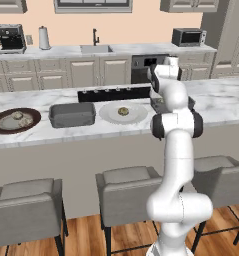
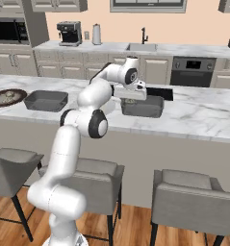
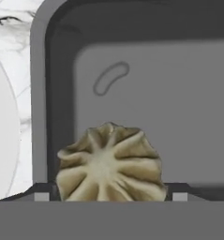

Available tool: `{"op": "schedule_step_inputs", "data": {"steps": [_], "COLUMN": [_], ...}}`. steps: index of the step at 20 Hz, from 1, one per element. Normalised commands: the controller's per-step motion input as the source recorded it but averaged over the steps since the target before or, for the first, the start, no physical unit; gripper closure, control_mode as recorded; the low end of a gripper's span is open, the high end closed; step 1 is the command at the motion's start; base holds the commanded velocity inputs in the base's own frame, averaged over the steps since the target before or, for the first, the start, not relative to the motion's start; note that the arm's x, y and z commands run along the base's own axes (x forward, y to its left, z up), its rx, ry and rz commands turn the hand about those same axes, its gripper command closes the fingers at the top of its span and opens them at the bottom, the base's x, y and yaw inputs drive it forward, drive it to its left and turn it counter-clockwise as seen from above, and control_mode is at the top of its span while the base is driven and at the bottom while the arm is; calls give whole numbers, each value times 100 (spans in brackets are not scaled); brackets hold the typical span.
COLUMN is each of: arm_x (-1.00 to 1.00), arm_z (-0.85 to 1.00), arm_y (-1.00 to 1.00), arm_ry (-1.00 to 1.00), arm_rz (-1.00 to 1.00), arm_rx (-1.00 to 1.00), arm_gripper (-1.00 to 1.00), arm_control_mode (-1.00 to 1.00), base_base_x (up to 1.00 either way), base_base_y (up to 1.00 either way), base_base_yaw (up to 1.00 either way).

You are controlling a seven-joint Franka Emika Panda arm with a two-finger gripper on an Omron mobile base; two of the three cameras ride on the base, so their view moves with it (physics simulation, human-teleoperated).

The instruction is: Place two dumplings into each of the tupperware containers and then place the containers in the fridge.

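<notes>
Dumpling (image 3: pixel 111 164) sits right at my claw (image 3: pixel 111 199) tips, over the grey tub (image 3: pixel 151 93) | claw wide – not squeezing it | do well: lift straight up, don't bump it – it should rest flat inside

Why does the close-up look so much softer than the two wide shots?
Hand view: the dumpling sits very near the lens, its pleats slightly blurred, inside the evenly lit grey tupperware container. Base views: flat rendered light, faint shadows beneath the other container.

Marble island counter (image 1: pixel 221 105), dark brown plate (image 1: pixel 15 120), two grey tubs (image 1: pixel 72 114), white plate (image 1: pixel 123 113)
</notes>
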Motion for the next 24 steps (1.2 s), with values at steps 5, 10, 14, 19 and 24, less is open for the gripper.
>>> {"op": "schedule_step_inputs", "data": {"steps": [5, 10, 14, 19, 24], "arm_x": [-43, -37, -74, -88, -32], "arm_z": [4, 5, -17, -40, -10], "arm_y": [1, 38, 100, 100, 100], "arm_ry": [-4, -38, -45, -47, -32], "arm_rz": [0, 0, 0, 2, 0], "arm_rx": [0, 0, -3, -13, -13], "arm_gripper": [-100, -100, -100, -100, -100], "arm_control_mode": [-100, -100, -100, -100, -100], "base_base_x": [0, 0, 0, 0, 0], "base_base_y": [0, 0, 0, 0, 0], "base_base_yaw": [0, 0, 0, 0, 0]}}
